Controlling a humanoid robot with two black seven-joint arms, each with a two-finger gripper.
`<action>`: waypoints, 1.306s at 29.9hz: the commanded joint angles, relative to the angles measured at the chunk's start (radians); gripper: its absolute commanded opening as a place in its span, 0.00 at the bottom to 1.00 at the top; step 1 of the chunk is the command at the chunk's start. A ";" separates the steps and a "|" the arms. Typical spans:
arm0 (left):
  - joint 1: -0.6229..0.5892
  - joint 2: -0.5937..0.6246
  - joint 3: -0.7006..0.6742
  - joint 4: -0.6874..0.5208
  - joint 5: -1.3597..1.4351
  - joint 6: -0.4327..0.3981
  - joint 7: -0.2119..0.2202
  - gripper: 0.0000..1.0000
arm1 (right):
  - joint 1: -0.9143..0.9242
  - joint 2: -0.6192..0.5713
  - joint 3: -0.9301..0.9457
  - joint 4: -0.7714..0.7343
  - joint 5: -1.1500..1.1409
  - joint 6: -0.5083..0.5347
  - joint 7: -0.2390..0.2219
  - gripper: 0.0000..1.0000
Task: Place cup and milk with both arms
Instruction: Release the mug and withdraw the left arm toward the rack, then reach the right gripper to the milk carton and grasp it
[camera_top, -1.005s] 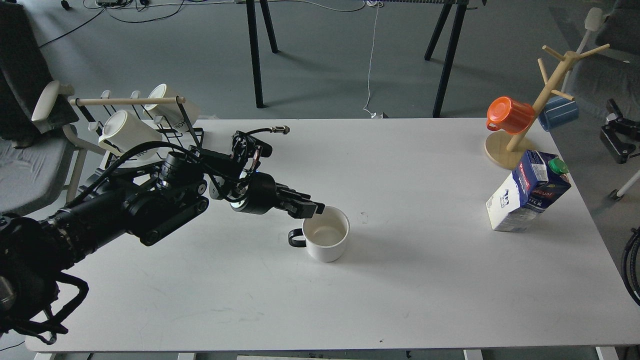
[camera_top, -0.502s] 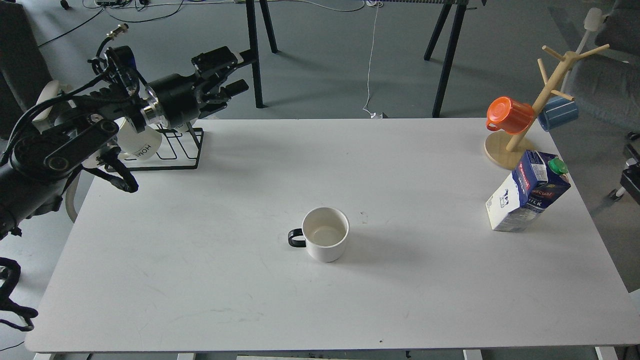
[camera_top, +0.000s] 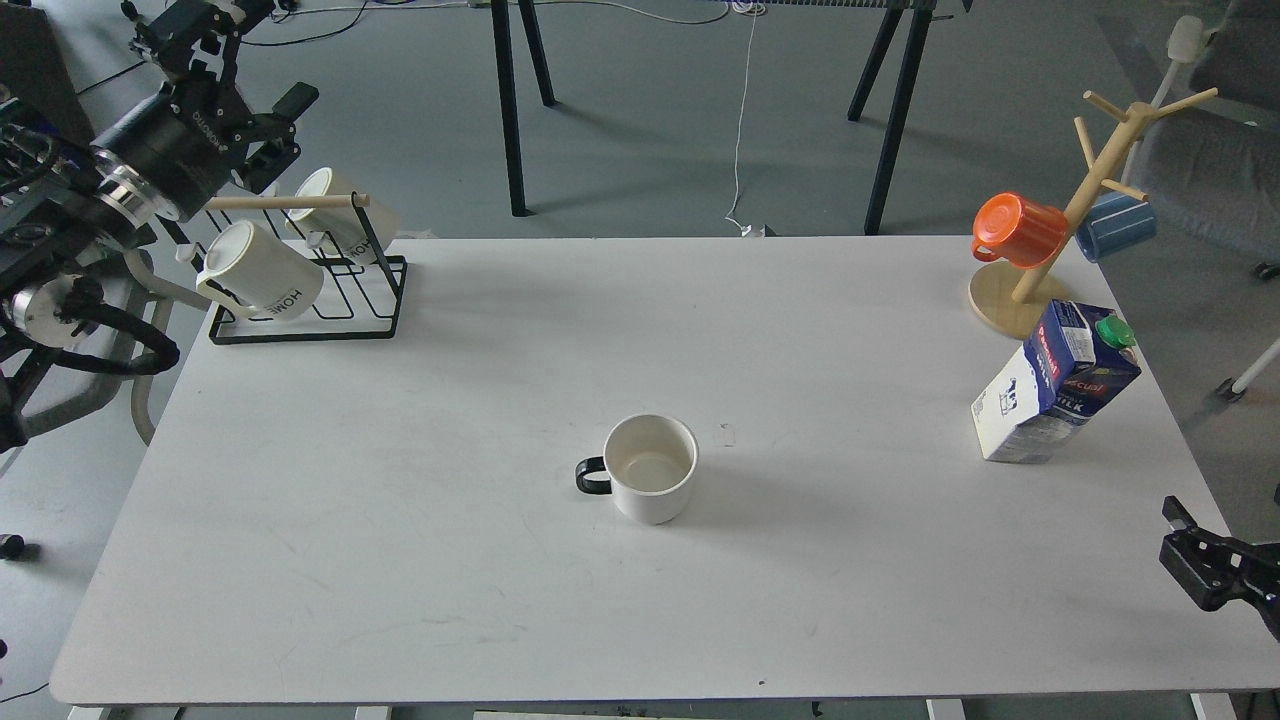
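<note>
Head view: the cup (camera_top: 651, 468) stands upright near the middle of the white counter (camera_top: 400, 560), black handle pointing left, nothing touching it. Well to the cup's right, by the counter's right edge, the milk (camera_top: 1055, 385) stands upright (green cap on top), just in front of the wooden mug tree (camera_top: 1080, 215). Far up-left of the cup, the left gripper (camera_top: 262, 122) hangs off the counter, above the mug rack (camera_top: 300, 290); its fingers are apart. Low to the cup's right, over the counter's right edge, the right gripper (camera_top: 1190, 560) shows fingers apart, empty.
</note>
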 joint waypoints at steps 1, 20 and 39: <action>0.003 -0.004 0.004 -0.001 0.000 0.000 0.000 0.91 | 0.053 0.098 -0.022 -0.016 -0.054 0.000 0.001 0.97; 0.054 -0.005 0.004 -0.001 0.002 0.000 0.000 0.93 | 0.178 0.167 -0.007 -0.106 -0.084 0.000 0.001 0.97; 0.057 -0.005 0.004 0.002 0.005 0.000 0.000 0.94 | 0.267 0.246 -0.024 -0.224 -0.088 0.000 -0.003 0.97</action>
